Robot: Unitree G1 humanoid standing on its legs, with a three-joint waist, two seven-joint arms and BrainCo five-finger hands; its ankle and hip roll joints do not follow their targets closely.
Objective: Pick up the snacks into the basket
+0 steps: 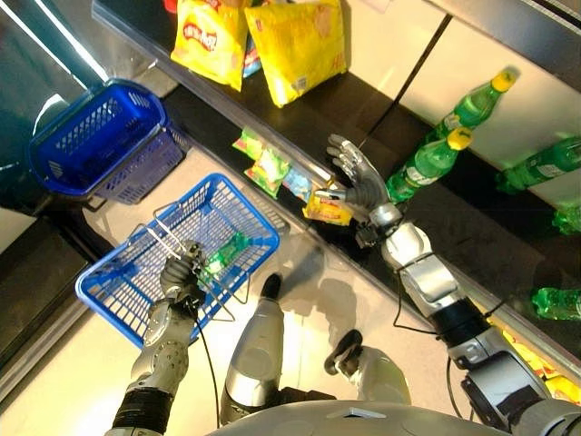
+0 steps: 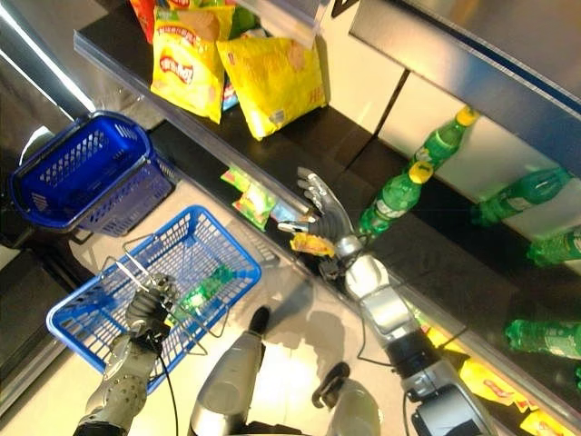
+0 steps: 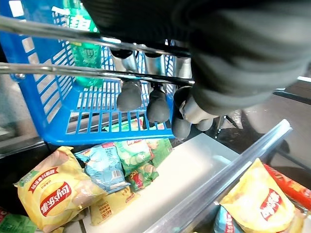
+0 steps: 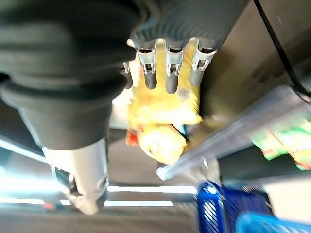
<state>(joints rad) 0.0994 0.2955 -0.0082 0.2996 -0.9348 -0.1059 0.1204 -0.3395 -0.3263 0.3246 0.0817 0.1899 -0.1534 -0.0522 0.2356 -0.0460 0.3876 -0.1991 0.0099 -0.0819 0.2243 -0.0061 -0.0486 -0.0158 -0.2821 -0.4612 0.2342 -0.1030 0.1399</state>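
Wire-handled basket: blue, green bottle inside. Small snack packet at right hand: yellow. Bottles just beyond it: green, yellow caps.

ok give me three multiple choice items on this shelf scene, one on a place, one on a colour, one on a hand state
1. Where is the green bottle nearest the left hand?
A. on the top shelf
B. inside the basket held by the left hand
C. on the floor

2. What colour are the bottle caps on the green bottles?
A. yellow
B. red
C. white

3. What is the left hand doing?
A. lying flat and open on a shelf
B. pinching a bottle
C. curled round the basket's wire handle

Answers: 1 B, the bottle lies on the basket's mesh floor. 2 A, both upright caps in the eye views are yellow. 3 C, the left wrist view shows its fingers wrapped over the metal bars.
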